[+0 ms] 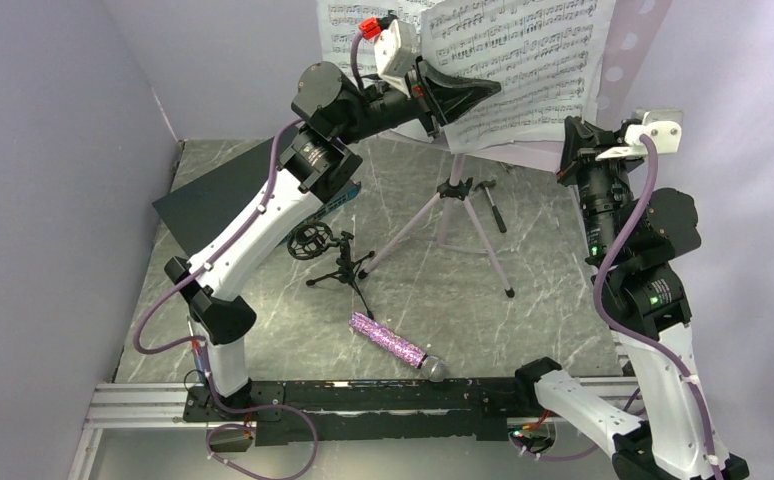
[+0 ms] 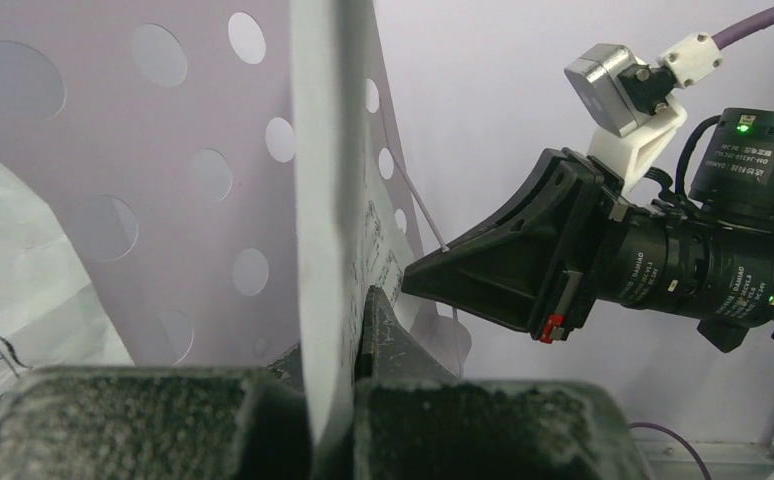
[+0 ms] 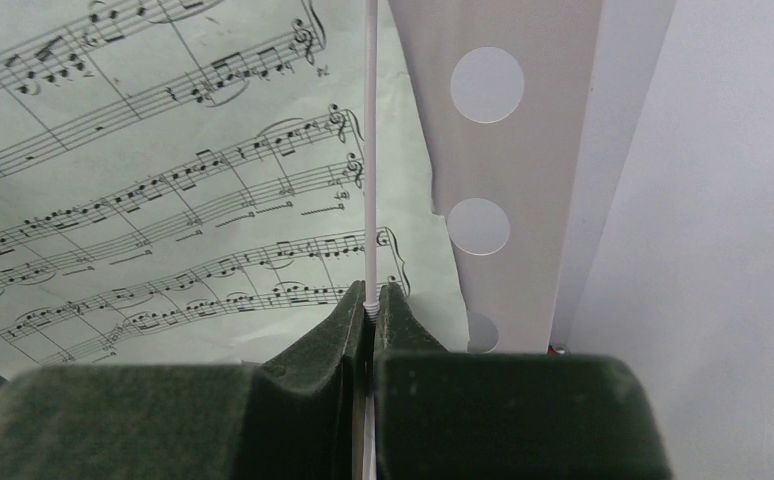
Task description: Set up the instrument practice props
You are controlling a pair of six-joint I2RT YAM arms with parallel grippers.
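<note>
The pale-lilac perforated music stand stands on its silver tripod at the back. Two sheet-music pages lean on it, one at the left and one at the right. My left gripper is shut on the left edge of the right page. My right gripper is shut on the stand's thin white retainer wire, next to the page. The purple glitter microphone lies on the table in front. The small black mic stand is left of the tripod.
A dark flat box with a teal edge lies under the left arm at the back left. Lilac walls close in the left, back and right sides. A metal rail runs along the near edge.
</note>
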